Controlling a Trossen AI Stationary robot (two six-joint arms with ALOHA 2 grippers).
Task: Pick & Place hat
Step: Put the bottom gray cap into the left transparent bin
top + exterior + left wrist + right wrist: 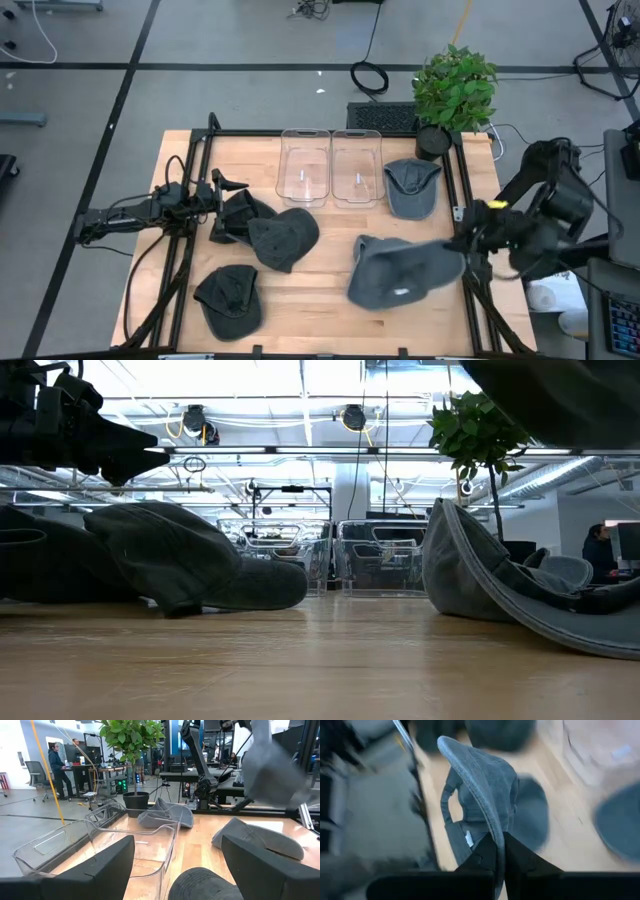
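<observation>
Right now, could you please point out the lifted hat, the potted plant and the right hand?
Lifted hat [400, 275], high view, crown.
Potted plant [455, 85], high view, leaves.
Right hand [499, 851], right wrist view, between fingertips.

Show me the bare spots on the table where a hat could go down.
Bare wood lies between the dark cap at the front left and the lifted grey cap, and along the front edge. The left-centre pile of dark caps is crowded; the two clear plastic bins are empty.

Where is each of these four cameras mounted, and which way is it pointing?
High view: overhead, looking straight down on the light wooden table; both dark arms show.
Low view: at tabletop height, looking level across grey fabric caps.
Left wrist view: on the left arm, facing the clear plastic bins; its open left gripper frames the bottom.
Right wrist view: on the right arm; the right gripper pinches a grey cap.
High and left wrist views share the green potted plant.
</observation>
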